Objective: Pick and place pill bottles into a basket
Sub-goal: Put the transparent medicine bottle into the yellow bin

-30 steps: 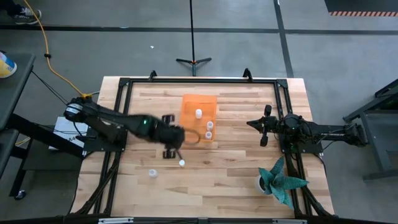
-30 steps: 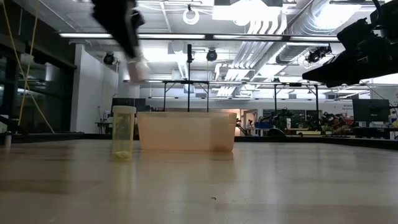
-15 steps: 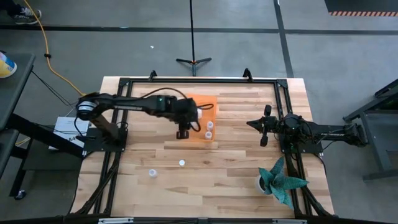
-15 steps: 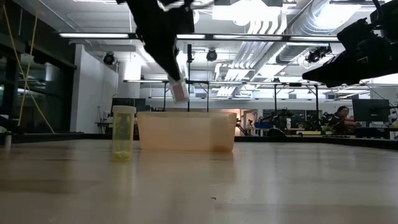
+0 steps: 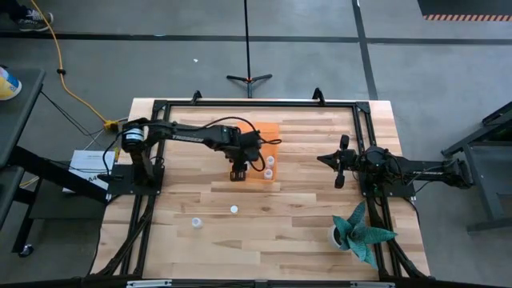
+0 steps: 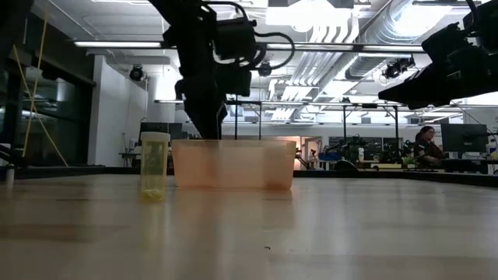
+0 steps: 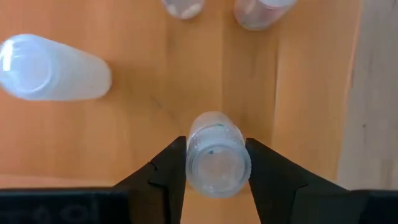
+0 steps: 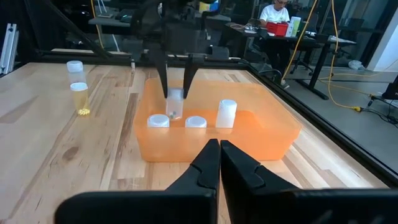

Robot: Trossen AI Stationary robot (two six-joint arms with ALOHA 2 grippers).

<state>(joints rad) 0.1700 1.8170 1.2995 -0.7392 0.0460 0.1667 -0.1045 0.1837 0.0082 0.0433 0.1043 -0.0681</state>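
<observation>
Bottle (image 7: 217,155) betw. left gripper (image 7: 214,165) fingers, inside basket (image 8: 273,134).

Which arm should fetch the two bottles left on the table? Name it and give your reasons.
The left. Its gripper hangs over the basket, holding a pill bottle, close to the two bottles on the table. The right gripper waits far off, jaws shut.

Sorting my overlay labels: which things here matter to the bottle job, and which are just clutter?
Job:
basket
bottle held by left gripper over basket
bottles in basket
two bottles on table

Clutter:
potted plant
idle right gripper
</observation>
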